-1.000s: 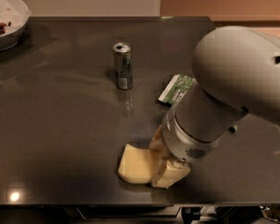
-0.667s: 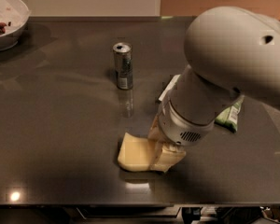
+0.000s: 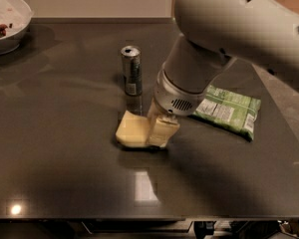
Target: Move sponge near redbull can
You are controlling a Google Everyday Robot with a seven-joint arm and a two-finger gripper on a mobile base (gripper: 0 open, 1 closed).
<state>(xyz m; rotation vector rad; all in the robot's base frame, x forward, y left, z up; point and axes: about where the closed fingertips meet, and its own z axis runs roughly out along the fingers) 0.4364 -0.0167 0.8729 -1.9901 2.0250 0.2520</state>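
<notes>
The sponge is a pale yellow flat slab held a little above the dark table, just in front of the redbull can. The redbull can is slim, silver-grey and upright, with its pull-tab top showing. My gripper comes down from the big white arm, and its pale yellow fingers sit on the sponge's right part. The sponge's right edge is hidden by the fingers.
A flat green snack bag lies to the right of the gripper. A white bowl with some food stands at the far left corner. The table's front edge runs along the bottom of the view.
The gripper and the sponge have moved up and left toward the can. The arm has swung away from the green bag, which now mostly shows.
</notes>
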